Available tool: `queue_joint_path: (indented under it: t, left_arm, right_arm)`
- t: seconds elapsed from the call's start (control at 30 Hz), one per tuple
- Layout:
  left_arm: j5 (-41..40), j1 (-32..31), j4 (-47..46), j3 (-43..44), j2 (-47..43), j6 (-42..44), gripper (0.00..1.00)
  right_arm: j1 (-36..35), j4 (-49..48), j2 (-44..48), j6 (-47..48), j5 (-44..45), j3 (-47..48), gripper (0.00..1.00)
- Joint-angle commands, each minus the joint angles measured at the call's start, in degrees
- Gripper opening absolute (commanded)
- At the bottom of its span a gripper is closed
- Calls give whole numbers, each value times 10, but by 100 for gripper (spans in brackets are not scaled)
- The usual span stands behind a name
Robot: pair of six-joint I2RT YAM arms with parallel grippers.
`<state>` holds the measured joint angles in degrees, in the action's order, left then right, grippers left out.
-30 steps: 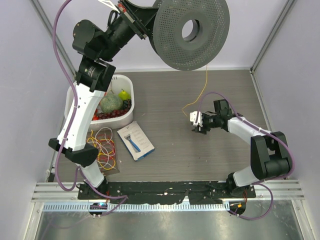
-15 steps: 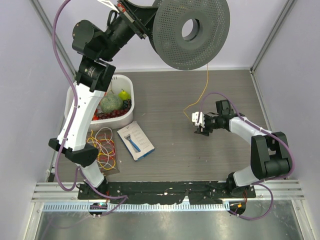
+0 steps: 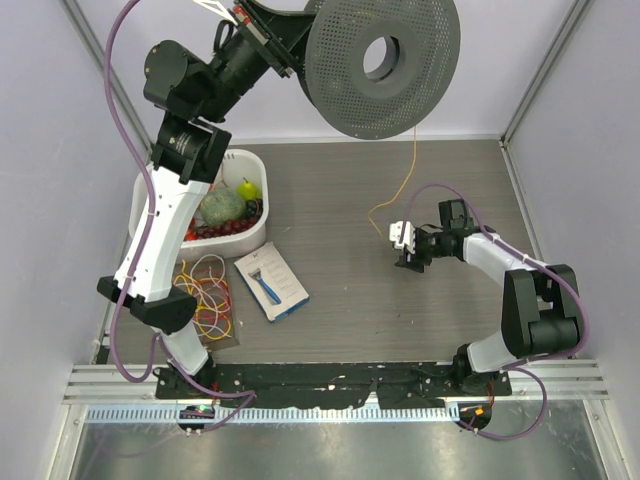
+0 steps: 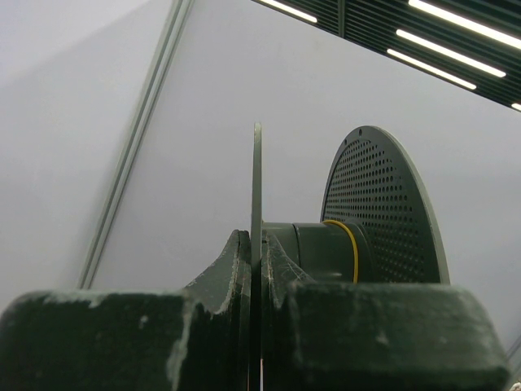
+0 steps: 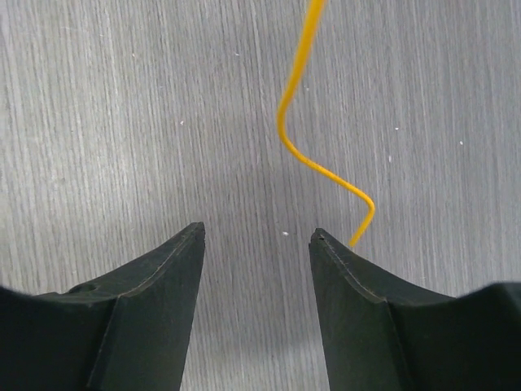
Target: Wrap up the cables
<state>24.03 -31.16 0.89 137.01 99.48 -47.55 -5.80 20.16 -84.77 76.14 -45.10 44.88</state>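
Note:
My left gripper (image 3: 290,45) is raised high at the back and shut on one flange of the dark grey perforated spool (image 3: 382,62). In the left wrist view the thin flange (image 4: 257,204) sits clamped between my fingers, and a turn of yellow wire (image 4: 350,244) lies on the hub. The thin yellow-orange wire (image 3: 412,170) hangs from the spool down to the table and ends in a bend (image 3: 375,215). My right gripper (image 3: 403,245) is open and empty, low over the table; the wire's free end (image 5: 358,228) lies just beyond its right fingertip.
A white basket (image 3: 252,232) with fruit stands at the left. A razor packet (image 3: 271,282) lies beside it. A tangle of coloured cables on a brown mat (image 3: 205,300) lies at the near left. The enclosure's walls stand close at back and sides.
My right gripper has drawn back to the right, away from the wire's bent end. The left arm and the spool have stayed where they were.

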Motion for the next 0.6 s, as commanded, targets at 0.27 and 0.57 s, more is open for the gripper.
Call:
queue_joint_path:
  t: [0.27, 0.57]
  left_arm:
    - [-15, -2, -66, -1, -25, 0, 0]
    - [-16, -2, -64, 0, -27, -7, 0]
  right_arm:
    - [24, 51, 44, 38, -37, -20, 66]
    - [22, 35, 65, 2, -74, -16, 78]
